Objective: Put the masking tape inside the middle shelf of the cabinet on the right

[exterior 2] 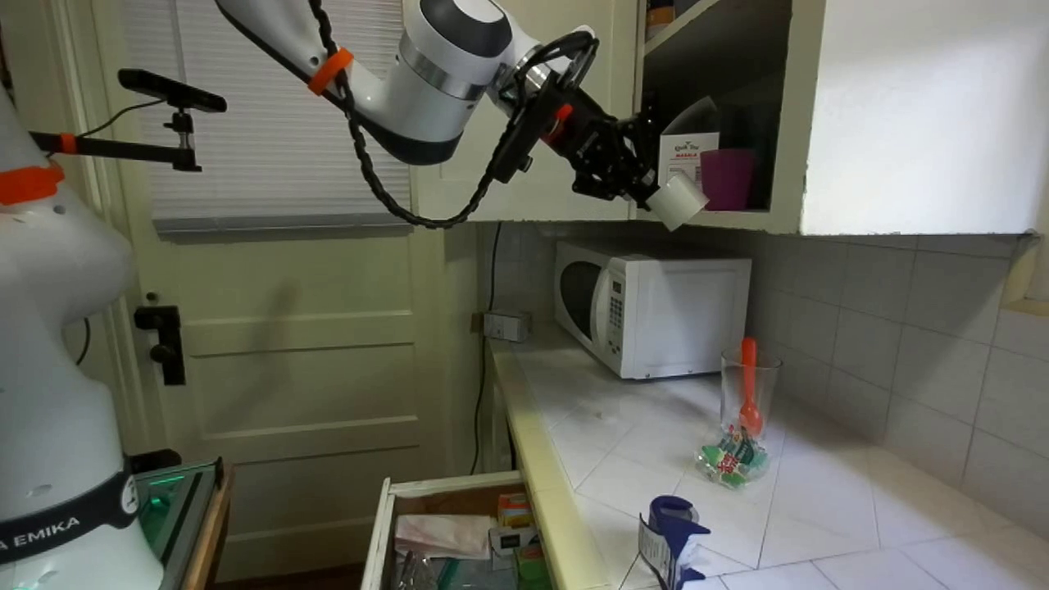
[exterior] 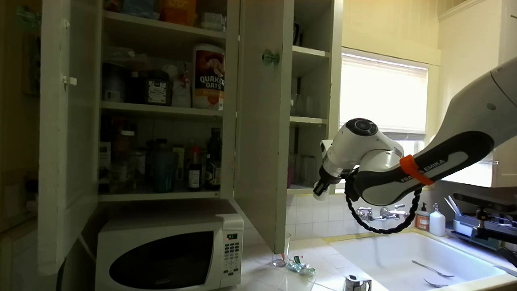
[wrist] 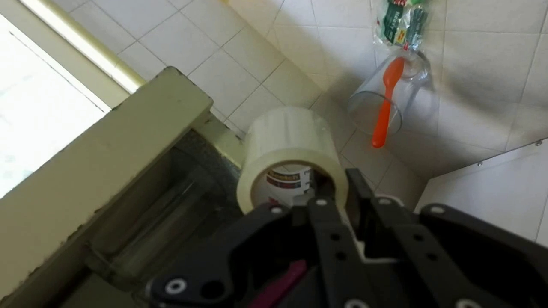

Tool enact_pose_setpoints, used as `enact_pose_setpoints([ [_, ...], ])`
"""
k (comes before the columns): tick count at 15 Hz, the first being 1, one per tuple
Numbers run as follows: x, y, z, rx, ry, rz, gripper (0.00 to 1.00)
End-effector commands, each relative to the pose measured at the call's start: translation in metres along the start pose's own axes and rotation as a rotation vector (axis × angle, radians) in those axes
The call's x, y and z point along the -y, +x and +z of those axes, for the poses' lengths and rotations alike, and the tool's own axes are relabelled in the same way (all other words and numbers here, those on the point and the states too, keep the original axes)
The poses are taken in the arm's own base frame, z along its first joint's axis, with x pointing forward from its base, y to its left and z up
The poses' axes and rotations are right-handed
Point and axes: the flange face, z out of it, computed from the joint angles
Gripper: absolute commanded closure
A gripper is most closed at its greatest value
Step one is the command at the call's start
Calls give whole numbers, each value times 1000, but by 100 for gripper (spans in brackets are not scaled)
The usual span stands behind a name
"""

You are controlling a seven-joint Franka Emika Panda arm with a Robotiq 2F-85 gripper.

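At six o'clock from the middle shelf point(exterior: 308, 120) of the narrow cabinet point(exterior: 336, 81) in an exterior view: Scotch tape roll point(wrist: 291, 128), outside | gripper point(wrist: 339, 184) pinching its wall | done: grasp | remaining, likely: raise, insert, release

A white microwave point(exterior 2: 684, 321) on the tiled counter point(exterior 2: 824, 512), an orange spoon point(exterior 2: 748, 389) in a glass point(exterior 2: 769, 387).

The masking tape point(exterior 2: 678, 201) is outside the cabinet point(exterior 2: 795, 106), above the counter point(exterior 2: 828, 504) bearing the microwave point(exterior 2: 672, 315).

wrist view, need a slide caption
Black fingers pinch the wall of a pale hollow tape roll, orange spoon in clear glass tumbler beyond.
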Motion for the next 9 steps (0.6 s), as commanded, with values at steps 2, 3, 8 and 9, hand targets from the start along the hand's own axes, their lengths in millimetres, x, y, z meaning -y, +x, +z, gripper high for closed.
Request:
enact_pose_setpoints([
  [2,1,-2,-1,-34,-80,3,96],
  [3,2,-1,-2,-39,-107,7,96],
  [8,19,20,-33,-166,-278,7,96],
  [9,26,25,-41,-203,-313,-5,96],
])
